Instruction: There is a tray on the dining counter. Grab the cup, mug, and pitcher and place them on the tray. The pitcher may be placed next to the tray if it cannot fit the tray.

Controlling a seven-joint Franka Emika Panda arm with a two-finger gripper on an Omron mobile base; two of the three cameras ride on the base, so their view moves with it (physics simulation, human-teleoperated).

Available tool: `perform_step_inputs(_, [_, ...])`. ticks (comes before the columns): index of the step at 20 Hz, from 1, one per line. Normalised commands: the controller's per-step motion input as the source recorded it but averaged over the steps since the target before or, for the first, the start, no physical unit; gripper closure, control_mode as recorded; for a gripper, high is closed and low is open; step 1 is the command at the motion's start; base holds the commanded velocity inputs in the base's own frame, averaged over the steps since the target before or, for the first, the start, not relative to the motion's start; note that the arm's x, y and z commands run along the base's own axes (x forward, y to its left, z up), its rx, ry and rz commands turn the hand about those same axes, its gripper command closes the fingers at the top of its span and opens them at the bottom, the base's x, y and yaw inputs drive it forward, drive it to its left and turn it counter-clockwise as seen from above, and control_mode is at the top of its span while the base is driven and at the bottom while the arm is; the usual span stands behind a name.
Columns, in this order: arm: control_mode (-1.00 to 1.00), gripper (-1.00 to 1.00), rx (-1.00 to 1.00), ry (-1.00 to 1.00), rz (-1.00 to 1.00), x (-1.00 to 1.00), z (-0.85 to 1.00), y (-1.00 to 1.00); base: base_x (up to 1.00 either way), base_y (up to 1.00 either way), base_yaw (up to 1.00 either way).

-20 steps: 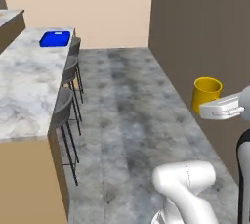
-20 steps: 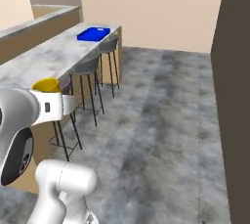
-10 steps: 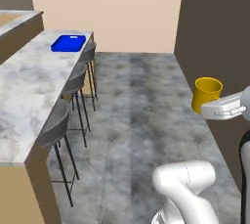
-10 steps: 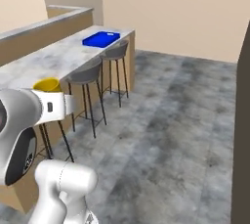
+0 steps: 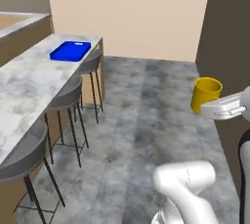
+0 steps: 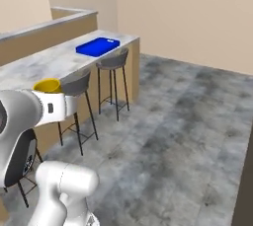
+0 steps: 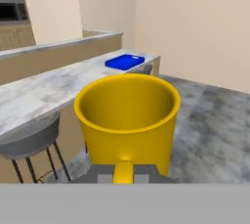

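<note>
My gripper [image 7: 124, 175] is shut on the plain yellow mug [image 7: 127, 120], its handle held between the fingers, and carries it upright in the air over the floor. In the left base view the mug [image 5: 206, 94] sits atop the hand at the right, well away from the counter. In the right base view the mug [image 6: 47, 86] peeks over the arm at the left. The bright blue tray [image 5: 71, 51] [image 6: 98, 46] [image 7: 124, 61] lies bare near the far end of the marble dining counter [image 5: 29, 81] [image 6: 49, 64] [image 7: 44, 93]. Cup and pitcher are out of view.
Three grey bar stools [image 5: 68, 96] [image 6: 111, 62] stand along the counter's tan front. Grey stone floor [image 5: 141, 115] stretches between counter and a dark wall [image 5: 229, 32] at the right. A beige wall [image 6: 188, 13] closes the far end.
The whole scene has shifted, so the base has moved: the counter end and tray now lie nearer the middle of the views. The mug stays held in the gripper.
</note>
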Motion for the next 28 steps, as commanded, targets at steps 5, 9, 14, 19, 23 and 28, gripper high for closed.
perform_step_inputs(5, [1.0, 1.0, 0.0, 0.0, 0.0, 0.0, 0.0, 0.0, 1.0, -0.85, 0.34])
perform_step_inputs(9, [1.0, 1.0, 0.0, 0.0, 0.0, 0.0, 0.0, 0.0, 1.0, -0.92, 0.37])
perform_step_inputs(14, [1.0, 1.0, 0.0, 0.0, 0.0, 0.0, 0.0, 0.0, 1.0, -0.95, 0.38])
perform_step_inputs(19, [1.0, 1.0, 0.0, 0.0, 0.0, 0.0, 0.0, 0.0, 1.0, -0.95, 0.41])
perform_step_inputs(23, [1.0, 1.0, 0.0, 0.0, 0.0, 0.0, 0.0, 0.0, 1.0, -0.95, 0.41])
perform_step_inputs(28, [1.0, 1.0, 0.0, 0.0, 0.0, 0.0, 0.0, 0.0, 1.0, -0.96, 0.41])
